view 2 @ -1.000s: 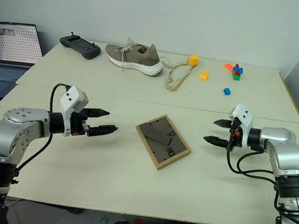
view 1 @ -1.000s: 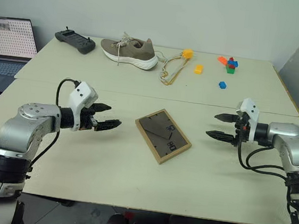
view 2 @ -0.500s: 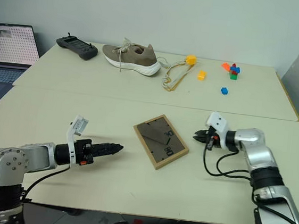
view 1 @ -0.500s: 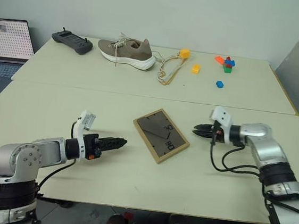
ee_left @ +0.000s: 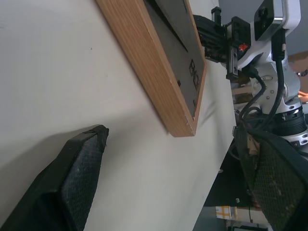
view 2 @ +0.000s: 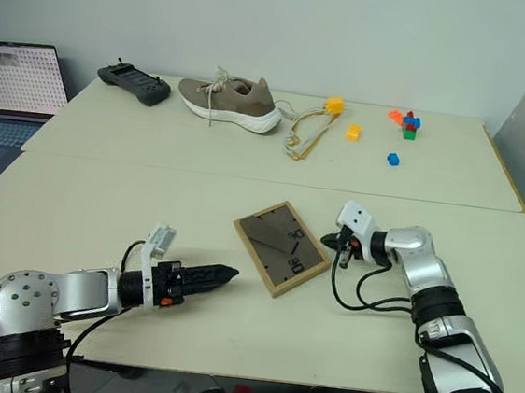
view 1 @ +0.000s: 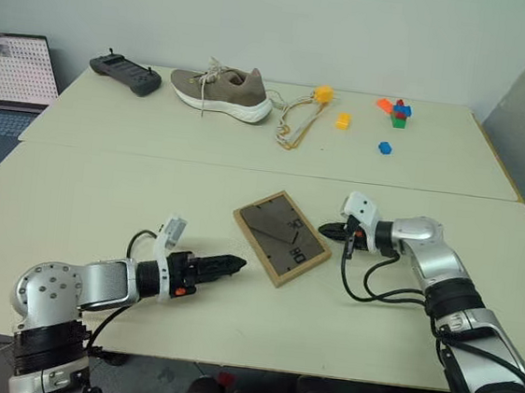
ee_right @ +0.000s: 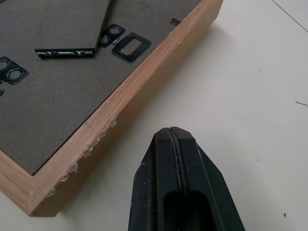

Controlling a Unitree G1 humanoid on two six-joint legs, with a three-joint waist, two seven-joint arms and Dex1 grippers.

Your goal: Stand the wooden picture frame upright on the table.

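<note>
- Right gripper (ee_right: 174, 139): fingers pressed together with nothing between them. It is low over the table (view 1: 75, 196) and points at the far right edge of the wooden picture frame (view 1: 282, 237), just beside it. No contact is evident in the right wrist view, where a strip of bare tabletop separates tip and wood.
- Left gripper (view 1: 229, 264): fingers spread wide and empty. It lies low along the tabletop and aims at the frame's near left corner, close but apart from it. In the left wrist view one finger (ee_left: 77, 178) rests near the table surface short of the frame's edge.
- Frame condition: lying flat, face down, on the nearer of the two tabletops, turned at an angle to the table edge. The dark backing board faces up, with its stand flap (ee_right: 57, 21) and hanging clip (ee_right: 129, 47) folded flat against it. One wooden edge shows slight chipping.
- Surroundings: a shoe (view 1: 222, 90), a black controller (view 1: 125, 72), a cord (view 1: 293, 125) and small coloured blocks (view 1: 395, 111) sit on the far tabletop, well apart from the work; a laptop (view 1: 13, 72) stands off the left side.
- Progress judgement: nothing of the task is accomplished; this is the approach stage, with the grippers flanking the frame.
- Remaining, as judged: grip or lever an edge, raise the frame, open the flap, and set it standing.
</note>
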